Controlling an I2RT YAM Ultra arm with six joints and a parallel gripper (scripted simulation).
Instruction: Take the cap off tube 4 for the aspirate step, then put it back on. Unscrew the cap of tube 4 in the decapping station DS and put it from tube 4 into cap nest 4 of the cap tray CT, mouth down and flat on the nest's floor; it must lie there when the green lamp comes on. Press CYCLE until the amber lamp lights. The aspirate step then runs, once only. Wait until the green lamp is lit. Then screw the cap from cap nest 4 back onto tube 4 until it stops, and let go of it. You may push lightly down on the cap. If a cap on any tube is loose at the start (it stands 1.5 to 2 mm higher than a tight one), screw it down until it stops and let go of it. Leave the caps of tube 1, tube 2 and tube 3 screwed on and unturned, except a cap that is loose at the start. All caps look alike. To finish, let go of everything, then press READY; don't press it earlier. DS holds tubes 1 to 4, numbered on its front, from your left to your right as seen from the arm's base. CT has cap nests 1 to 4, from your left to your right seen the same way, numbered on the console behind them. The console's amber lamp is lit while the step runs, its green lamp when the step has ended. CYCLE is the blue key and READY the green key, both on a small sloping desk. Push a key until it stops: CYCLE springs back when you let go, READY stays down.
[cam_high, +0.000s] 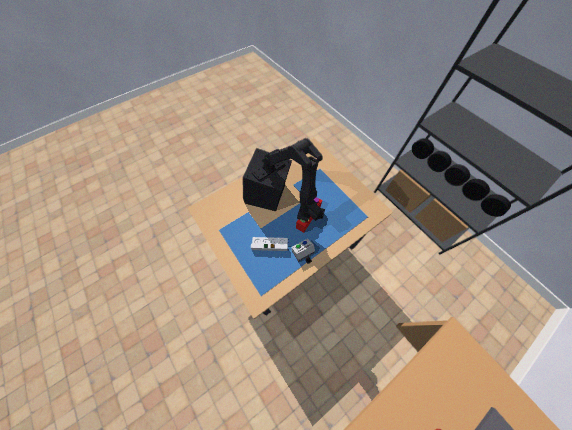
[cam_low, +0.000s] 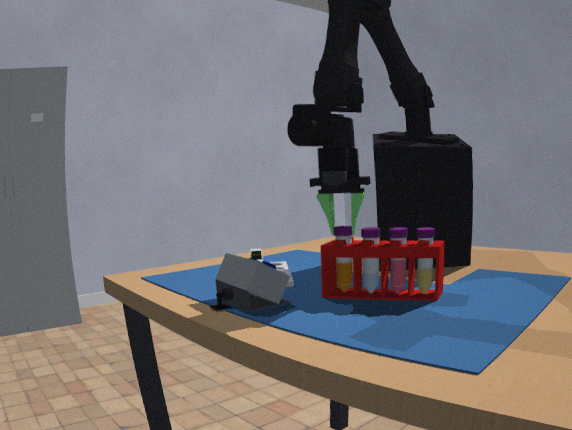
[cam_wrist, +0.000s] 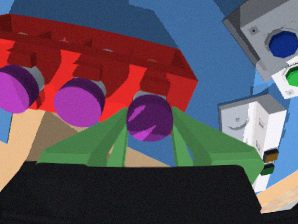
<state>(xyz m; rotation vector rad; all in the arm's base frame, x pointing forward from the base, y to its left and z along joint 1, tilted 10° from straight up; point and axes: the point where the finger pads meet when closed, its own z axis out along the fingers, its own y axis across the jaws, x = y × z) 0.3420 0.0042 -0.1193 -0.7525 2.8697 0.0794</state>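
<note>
The red decapping station (cam_low: 382, 270) holds several tubes with purple caps. My gripper (cam_low: 343, 227) points straight down over the tube at the rack's left end in the exterior view, which is tube 4 as seen from the arm's base. Its green fingers are shut on that tube's cap (cam_low: 343, 231), which sits on the orange-filled tube about level with the other caps. In the wrist view the held cap (cam_wrist: 149, 117) lies between the green fingers, with two neighbouring caps (cam_wrist: 80, 102) to its left. The white cap tray with its console (cam_wrist: 249, 119) stands behind the grey key desk in the exterior view.
The grey key desk (cam_wrist: 272, 34) carries the blue CYCLE key (cam_wrist: 285, 43) and the green READY key (cam_wrist: 293, 78). In the exterior view the desk (cam_low: 252, 285) stands left of the rack. The arm's black base box (cam_low: 422, 195) is behind the rack.
</note>
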